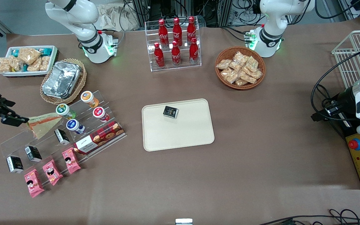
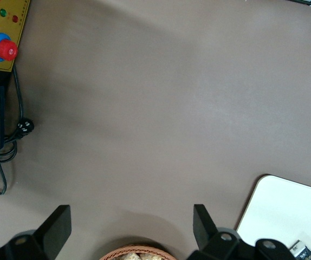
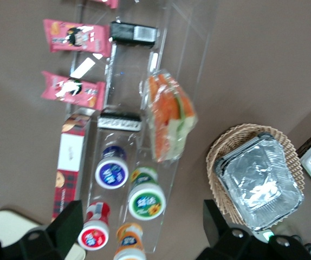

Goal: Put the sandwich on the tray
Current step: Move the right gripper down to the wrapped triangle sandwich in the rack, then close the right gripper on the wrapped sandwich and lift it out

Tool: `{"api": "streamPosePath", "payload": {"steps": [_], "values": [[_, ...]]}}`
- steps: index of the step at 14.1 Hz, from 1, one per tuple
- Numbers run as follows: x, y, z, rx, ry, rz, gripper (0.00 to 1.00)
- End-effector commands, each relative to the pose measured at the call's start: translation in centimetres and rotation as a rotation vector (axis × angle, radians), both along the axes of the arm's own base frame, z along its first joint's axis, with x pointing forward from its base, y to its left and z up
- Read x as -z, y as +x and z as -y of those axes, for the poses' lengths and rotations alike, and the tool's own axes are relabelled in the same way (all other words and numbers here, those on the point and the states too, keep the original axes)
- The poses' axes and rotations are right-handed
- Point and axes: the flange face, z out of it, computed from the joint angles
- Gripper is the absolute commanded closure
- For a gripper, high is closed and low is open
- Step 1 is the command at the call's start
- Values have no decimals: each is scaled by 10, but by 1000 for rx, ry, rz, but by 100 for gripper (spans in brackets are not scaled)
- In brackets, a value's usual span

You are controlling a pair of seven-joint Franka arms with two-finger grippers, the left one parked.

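Pink snack packets [image 1: 50, 171] nearest the front camera, on the clear stepped rack [image 1: 62, 135]. Sandwich [image 1: 42, 123] on the rack's upper step beside the green-lidded cup [image 1: 63, 110], well apart from tray [image 1: 177, 125] mid-table. Gripper [image 1: 12, 119] high above the table, not yet near the sandwich, jaws spread wide, holding nothing.

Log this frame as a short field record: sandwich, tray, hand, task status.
sandwich: wrapped wedge lying on the clear tiered display stand, beside the green-lidded cup
tray: cream tray at table centre, holding only a small black packet
hand: the hand, open, high above the table, not gripping it
status: sandwich not yet on tray
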Motion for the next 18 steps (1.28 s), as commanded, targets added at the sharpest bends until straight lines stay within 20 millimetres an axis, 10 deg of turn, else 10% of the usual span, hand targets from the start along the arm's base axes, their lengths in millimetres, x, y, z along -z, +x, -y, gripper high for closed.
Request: {"api": "streamPosePath", "payload": {"steps": [1, 18], "values": [[12, 2, 9, -5, -17, -29, 1], [132, 9, 40, -8, -2, -39, 1]]}}
